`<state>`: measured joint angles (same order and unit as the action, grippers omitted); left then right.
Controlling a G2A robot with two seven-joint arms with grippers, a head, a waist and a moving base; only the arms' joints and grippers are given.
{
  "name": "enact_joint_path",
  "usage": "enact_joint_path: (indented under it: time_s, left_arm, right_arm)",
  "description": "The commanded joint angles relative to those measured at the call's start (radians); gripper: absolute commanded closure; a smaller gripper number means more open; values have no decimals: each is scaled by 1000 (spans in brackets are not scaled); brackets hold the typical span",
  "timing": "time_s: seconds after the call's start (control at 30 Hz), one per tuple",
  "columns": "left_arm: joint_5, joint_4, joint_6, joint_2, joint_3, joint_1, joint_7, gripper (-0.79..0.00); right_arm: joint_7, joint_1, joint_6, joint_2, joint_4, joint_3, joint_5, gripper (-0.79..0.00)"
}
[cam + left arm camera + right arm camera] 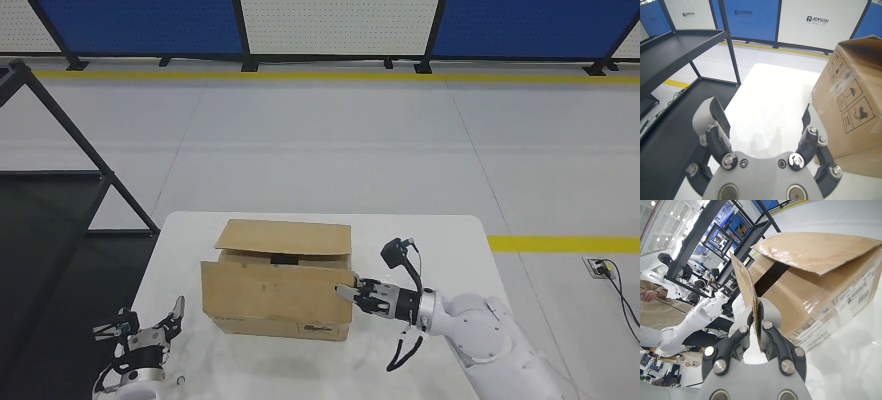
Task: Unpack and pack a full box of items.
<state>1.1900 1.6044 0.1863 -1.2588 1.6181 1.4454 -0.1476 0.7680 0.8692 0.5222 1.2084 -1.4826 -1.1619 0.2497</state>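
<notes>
Brown cardboard box [275, 330] closed no longer: far flap [285, 238] half raised, near flap [745, 281] stood on edge. White table [430, 240] under box. Right gripper [756, 313] at box's right end, pinching near flap's corner. Left gripper [764, 115] just off box's left end, fingers spread, empty. Risks: shallow pinch slipping off; corrugate tearing under skewed pull; unbraced box dragging along.

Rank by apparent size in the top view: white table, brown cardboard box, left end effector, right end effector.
1. white table
2. brown cardboard box
3. left end effector and right end effector: they look alike, so not ranked apart.
</notes>
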Motion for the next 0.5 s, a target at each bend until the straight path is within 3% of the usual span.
enact_joint_path:
  time_s: [0.0, 0.23, 0.43, 0.47]
  left_arm:
    - [4, -2, 0, -1, -2, -2, 2, -785]
    - [19, -10, -3, -4, -14, -13, 11, -785]
    - [33, -15, -7, -6, -20, -20, 17, -785]
    - [35, -15, -7, -7, -21, -20, 17, -785]
  right_arm:
    - [-3, 21, 3, -4, -23, -9, 12, 0]
    - [-12, 94, 21, -19, -86, -40, 38, 0]
    - [-14, 126, 111, -30, -105, -57, 47, 0]
    - [-15, 129, 124, -32, -106, -58, 47, -43]
